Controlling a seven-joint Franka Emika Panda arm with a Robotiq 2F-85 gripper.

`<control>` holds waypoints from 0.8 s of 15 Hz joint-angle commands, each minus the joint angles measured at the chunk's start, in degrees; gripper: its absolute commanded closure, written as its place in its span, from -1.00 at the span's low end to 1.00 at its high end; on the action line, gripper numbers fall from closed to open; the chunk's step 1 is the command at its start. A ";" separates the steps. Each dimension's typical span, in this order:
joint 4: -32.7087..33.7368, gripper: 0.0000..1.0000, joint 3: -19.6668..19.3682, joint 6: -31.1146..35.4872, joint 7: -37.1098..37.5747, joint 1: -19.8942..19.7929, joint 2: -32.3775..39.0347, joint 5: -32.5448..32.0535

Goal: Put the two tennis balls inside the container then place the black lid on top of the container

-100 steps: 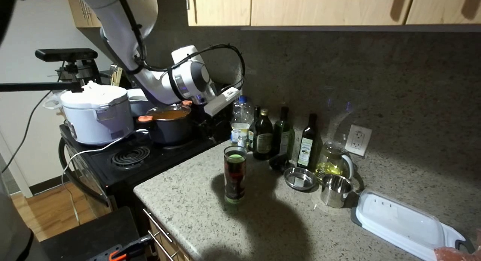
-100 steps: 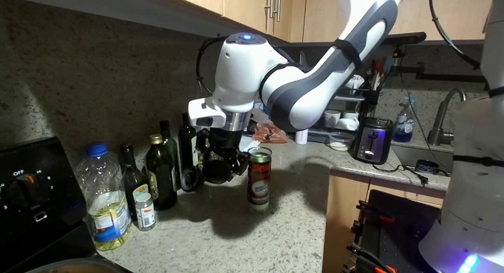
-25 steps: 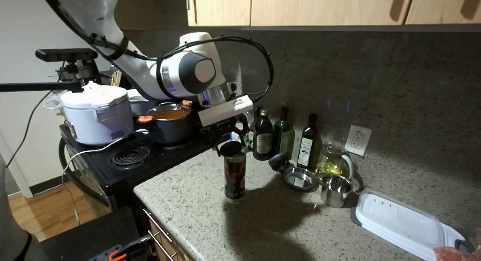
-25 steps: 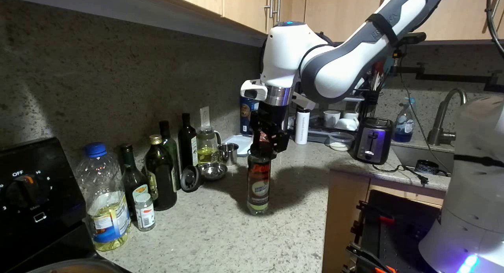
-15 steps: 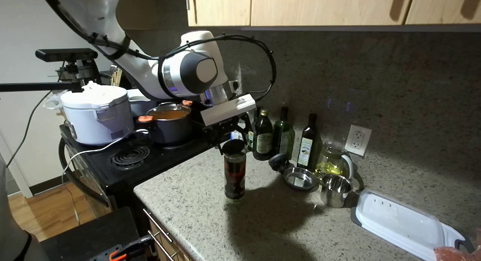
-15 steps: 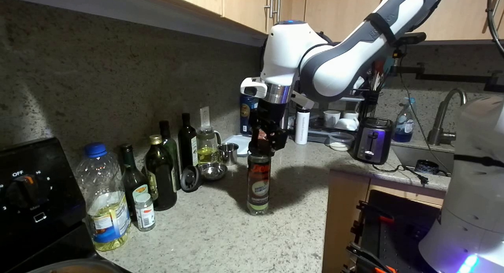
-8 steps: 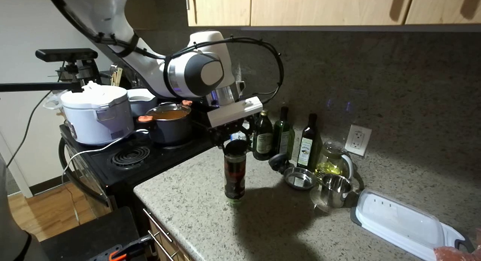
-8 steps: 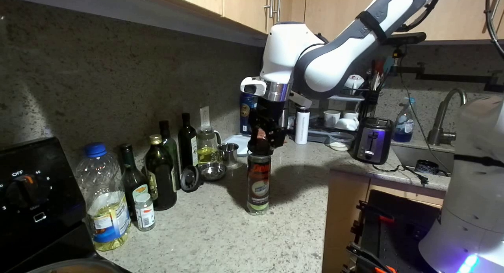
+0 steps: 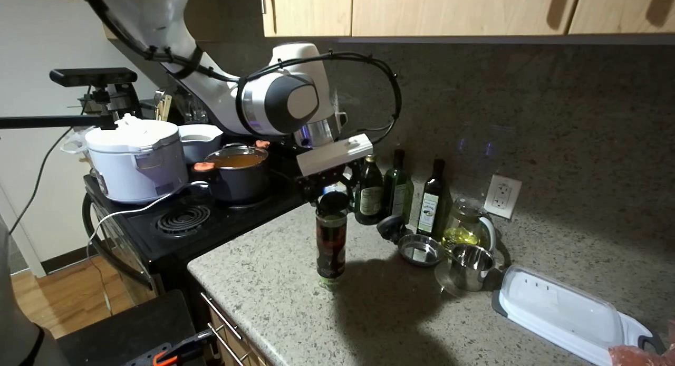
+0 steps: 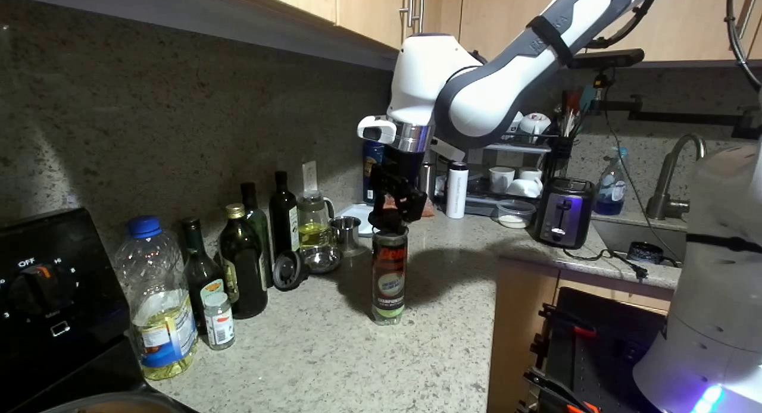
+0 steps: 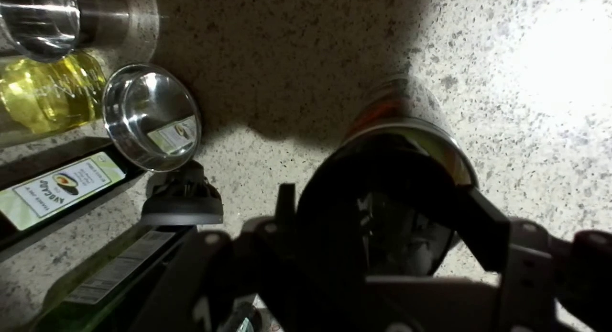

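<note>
Black lid (image 9: pixel 334 201) is clamped in the hand (image 11: pixel 380 198), over the container (image 10: pixel 390 276) (touching or not, I can't tell).

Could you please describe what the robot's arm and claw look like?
The arm is white and rounded, with dark grey joint covers, black straps, black cables and a silver band near the claw, which is black with jointed fingers.

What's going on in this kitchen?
A white robot arm seems about to cap a tall, clear tube with a dark, red-lettered label, standing on the speckled grey countertop. Its black gripper holds a flat, round black lid, tilted at the tube's mouth. In the wrist view, part of the mouth shows uncovered, so the lid isn't seated yet. Yellow-green near the tube's bottom is probably a tennis ball.
</note>
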 commanded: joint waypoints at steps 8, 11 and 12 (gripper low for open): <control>-0.33 -0.64 1.70 -1.15 0.07 -0.28 -1.95 -0.21; -0.96 -0.64 2.19 -1.71 0.52 -0.23 -3.48 -0.52; -1.21 -0.63 2.22 -1.92 0.55 -0.24 -4.04 -0.55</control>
